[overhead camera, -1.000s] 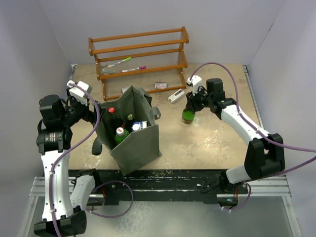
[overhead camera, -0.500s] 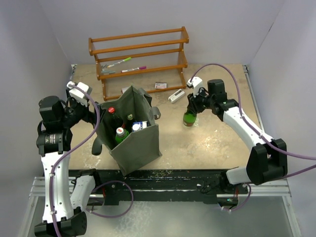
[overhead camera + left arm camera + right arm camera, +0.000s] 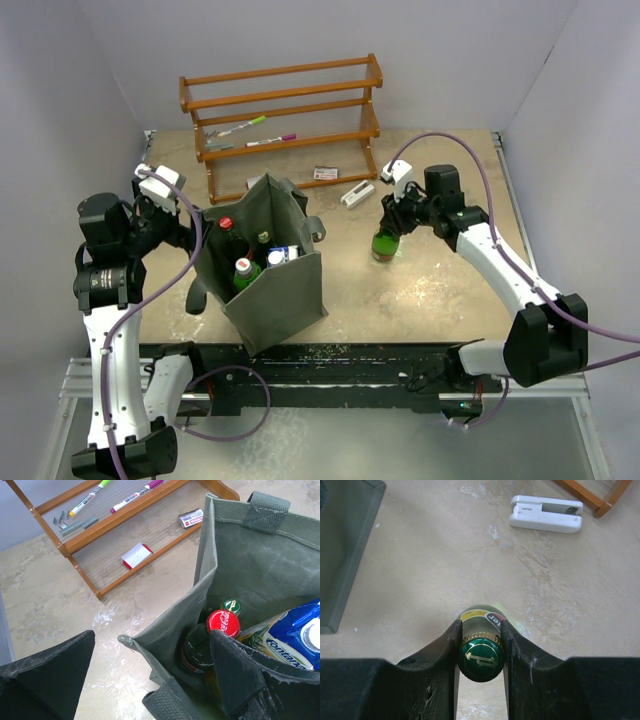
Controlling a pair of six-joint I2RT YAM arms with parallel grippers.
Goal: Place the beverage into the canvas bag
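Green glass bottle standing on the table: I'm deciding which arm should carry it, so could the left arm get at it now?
Probably not. The dark grey-green canvas bag stands between the open left pincer and the green glass bottle, and the right pincer is shut on its neck.

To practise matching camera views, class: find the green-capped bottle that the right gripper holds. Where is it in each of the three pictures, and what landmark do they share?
Top external: the green-capped bottle stands right of centre, under the right gripper.
Left wrist: not in it.
Right wrist: bottom centre, its cap clamped between the fingers.
Shared landmark: the canvas bag, in all three views.
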